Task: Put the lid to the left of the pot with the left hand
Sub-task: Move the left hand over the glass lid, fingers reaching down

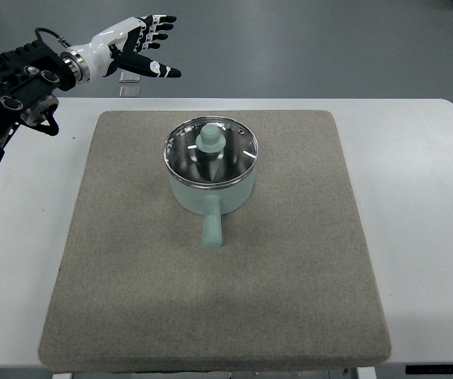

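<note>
A mint green pot [211, 183] sits near the middle of a big grey mat [211, 300]. The mat lies flat on a white worktop [424, 205]. The pot has a short green handle [212, 227] that sticks out toward the bottom of the picture.

The lid [211, 151] is on top of the pot. It is shiny and see-through, with a silver rim and a round green knob [209, 139] in the middle. The lid sits flat and covers the whole pot.

The left robot hand [136, 46] is up in the top left corner. It is white with black fingertips. Its fingers [157, 30] are spread apart and it holds nothing. The thumb [163, 70] points to the right, a bit lower than the fingers. The hand is in the air, past the far edge of the worktop, well apart from the pot and the lid. Its black arm [13, 83] comes in from the left edge of the picture.

The mat to the left of the pot has nothing on it.
</note>
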{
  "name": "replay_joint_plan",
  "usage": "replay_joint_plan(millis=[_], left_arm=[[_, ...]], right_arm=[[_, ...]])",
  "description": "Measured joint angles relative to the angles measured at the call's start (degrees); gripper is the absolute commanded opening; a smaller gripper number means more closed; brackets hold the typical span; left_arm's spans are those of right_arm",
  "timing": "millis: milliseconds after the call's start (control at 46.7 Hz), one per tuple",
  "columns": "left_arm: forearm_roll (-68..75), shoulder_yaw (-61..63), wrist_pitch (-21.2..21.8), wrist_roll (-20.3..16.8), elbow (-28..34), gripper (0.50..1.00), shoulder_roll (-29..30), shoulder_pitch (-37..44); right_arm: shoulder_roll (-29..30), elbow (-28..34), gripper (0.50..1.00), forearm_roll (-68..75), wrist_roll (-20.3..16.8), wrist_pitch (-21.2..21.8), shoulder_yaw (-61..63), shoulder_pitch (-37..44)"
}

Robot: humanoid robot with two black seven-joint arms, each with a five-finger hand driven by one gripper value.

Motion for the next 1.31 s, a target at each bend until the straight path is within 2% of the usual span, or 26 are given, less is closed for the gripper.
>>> replay_joint_plan(millis=[128, 300, 428, 599, 770, 899, 1305], left_arm=[[1.87, 6.65, -3.02, -0.14, -0.09, 0.99, 0.6, -3.66], [11.74, 11.0, -7.68, -0.59, -0.35, 0.99, 0.68, -7.38], [18.83, 11.32, -11.33, -2.9, -1.63, 0.988, 0.68, -10.37], [29.58, 11.41, -11.72, -6.99, -8.97, 0.977, 2.45, -14.55], [43.98, 10.75, -11.18, -12.46, -19.13, 0.973, 5.3, -18.01], [48.05, 10.55, -10.84, -12.82, -23.68, 0.973, 6.0, -20.69], [62.99, 10.91, -10.62, -12.81, -27.16, 0.975, 6.85, -23.04]], right_arm=[[0.0, 0.0, 0.924, 0.0, 0.02, 0.0, 0.0, 0.0], [0.0, 0.0, 0.924, 0.0, 0.02, 0.0, 0.0, -0.02], [0.0, 0.0, 0.924, 0.0, 0.02, 0.0, 0.0, -0.01], [0.0, 0.0, 0.924, 0.0, 0.02, -0.01, 0.0, -0.05], [0.0, 0.0, 0.924, 0.0, 0.01, -0.02, 0.0, 0.0], [0.0, 0.0, 0.924, 0.0, 0.0, -0.02, 0.0, -0.01], [0.0, 0.0, 0.924, 0.0, 0.01, -0.02, 0.0, -0.01]])
